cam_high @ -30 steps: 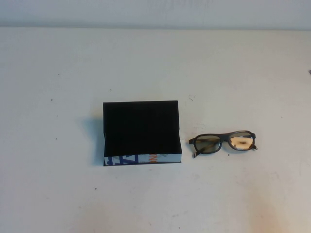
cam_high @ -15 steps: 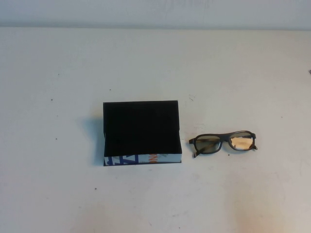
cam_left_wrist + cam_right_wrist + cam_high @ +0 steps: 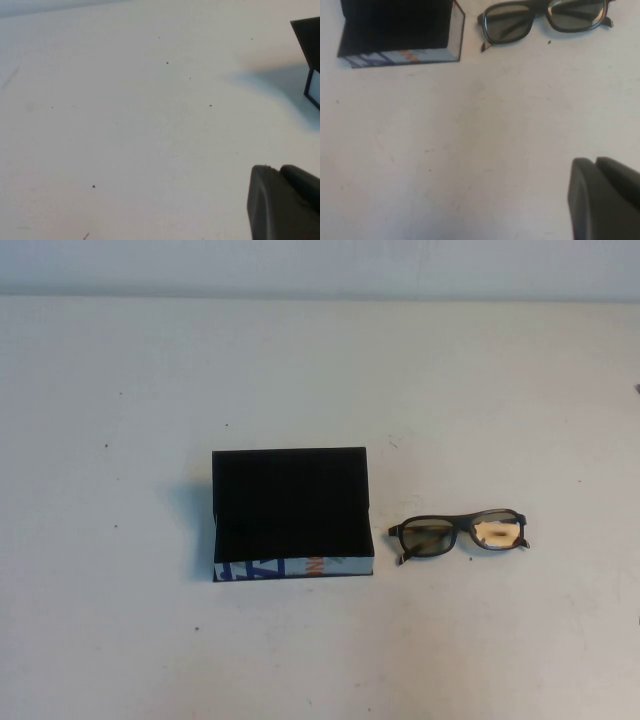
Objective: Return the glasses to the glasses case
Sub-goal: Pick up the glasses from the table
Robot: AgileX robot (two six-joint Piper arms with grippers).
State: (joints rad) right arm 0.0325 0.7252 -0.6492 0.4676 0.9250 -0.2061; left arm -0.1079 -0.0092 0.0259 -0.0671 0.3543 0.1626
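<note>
The glasses case (image 3: 290, 510), a black box with a blue, white and orange printed front side, lies lid-up at mid-table. Just right of it, apart from it, the black-framed glasses (image 3: 460, 533) rest on the table, with one greenish lens and one amber. Neither arm shows in the high view. In the right wrist view my right gripper (image 3: 595, 162) is shut and empty, hanging over bare table well short of the glasses (image 3: 545, 17) and the case (image 3: 395, 25). My left gripper (image 3: 280, 170) is shut on nothing, off to the case's left; only a corner of the case (image 3: 307, 45) shows there.
The white table (image 3: 320, 370) carries small dark specks and scuffs. Its far edge meets a pale wall along the back.
</note>
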